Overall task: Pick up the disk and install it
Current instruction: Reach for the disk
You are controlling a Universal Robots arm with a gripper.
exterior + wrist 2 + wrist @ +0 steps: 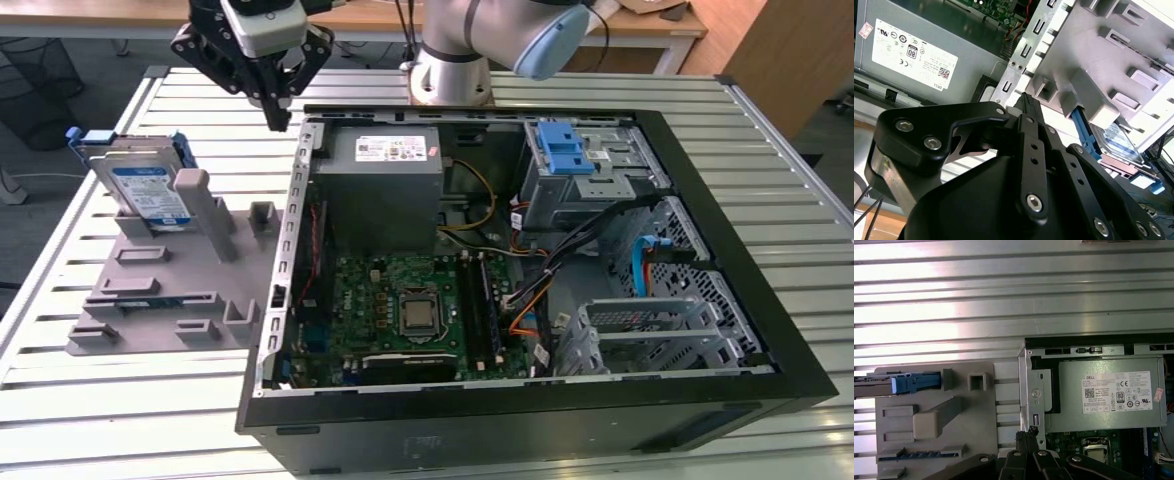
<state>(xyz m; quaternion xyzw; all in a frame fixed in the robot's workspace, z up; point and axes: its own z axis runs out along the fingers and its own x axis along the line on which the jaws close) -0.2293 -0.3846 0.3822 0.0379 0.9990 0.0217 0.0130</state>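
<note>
A: Item one, claw (276,118): position and state to be entered

B: Recorded above the back corner of the computer case (287,300), on the exterior view's left side of it, near the power supply (378,175). The fingers (1030,135) are seen pressed together to a single tip in both wrist views, and nothing is held

A: Item two, disk (144,185)

B: Logged standing upright on edge in the grey holder (160,290) on the slatted table (441,455), at the exterior view's left, well apart from the claw and untouched. The blue carrier frame is fitted and the blue-and-white label is visible. In the first wrist view the disk (909,384) is seen edge-on

A: Step in hand

B: Judged as the pick-up, not yet begun

A: Handling notes

B: The fingers are best opened wide before the disk is neared, so that its upright edge is not struck. The flat metal faces should be clamped squarely, not the blue plastic frame, which may flex. The lift should be kept straight along the holder's slot, so that nothing is jammed and the holder is not dragged
</note>
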